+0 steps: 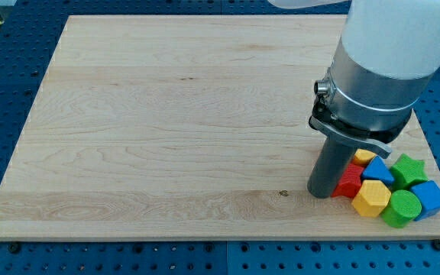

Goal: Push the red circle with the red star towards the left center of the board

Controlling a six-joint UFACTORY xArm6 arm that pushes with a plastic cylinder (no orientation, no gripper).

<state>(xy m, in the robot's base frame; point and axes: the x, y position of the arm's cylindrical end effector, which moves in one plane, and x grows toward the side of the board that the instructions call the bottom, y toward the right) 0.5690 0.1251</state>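
Note:
My tip [323,195] rests on the wooden board [166,137] near its bottom right corner, touching the left side of a tight cluster of blocks. A red block [351,182], apparently the star, sits right against the rod's right side. A sliver of a second red piece [355,163] shows above it, its shape mostly hidden by the rod. I cannot tell which of them is the red circle.
The cluster also holds a yellow hexagon [372,198], a green circle [400,209], a blue cube [430,198], a green star [409,169], a blue block [378,171] and a yellow block [365,156]. The board's right and bottom edges are close by.

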